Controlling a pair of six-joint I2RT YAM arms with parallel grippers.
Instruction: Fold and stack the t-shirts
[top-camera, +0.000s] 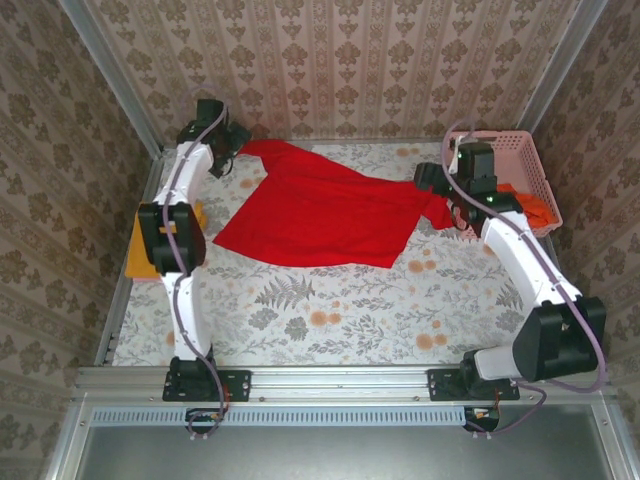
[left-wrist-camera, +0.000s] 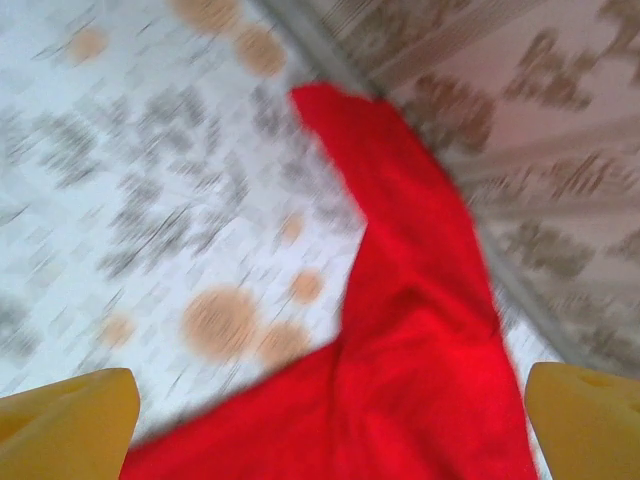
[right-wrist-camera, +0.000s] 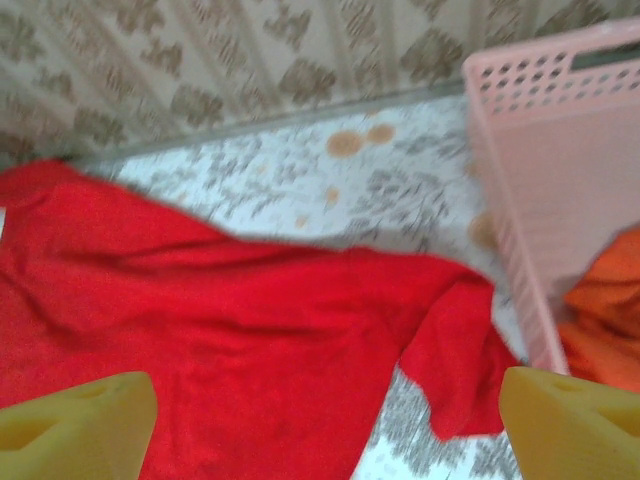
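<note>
Red t-shirt: spread over the far middle of the table; its far-left corner is drawn out toward the back wall, and its right sleeve trails toward the pink basket.
Shirt edges: the near hem is seen running slantwise from the left side toward the middle; folds are seen along the right side.
Left gripper: held over the shirt's far-left corner; its yellow fingers are spread wide, with no cloth pinched.
Right gripper: held above the right sleeve, just beside the basket wall; its fingers are likewise spread apart, with no cloth gripped.
Orange t-shirt: bundled inside the basket.
Mustard-yellow t-shirt: laid at the left table edge, partly covered by the left arm, close to the red one.
Open room: the patterned tabletop is exposed across the near half, between the red hem and the front rail.
Tight spots: the far-left corner by the wall, and the gap between sleeve and basket.
Poor view: the left wrist picture is blurred, so the shirt's tip possibly touches the wall's foot; this cannot be settled.
</note>
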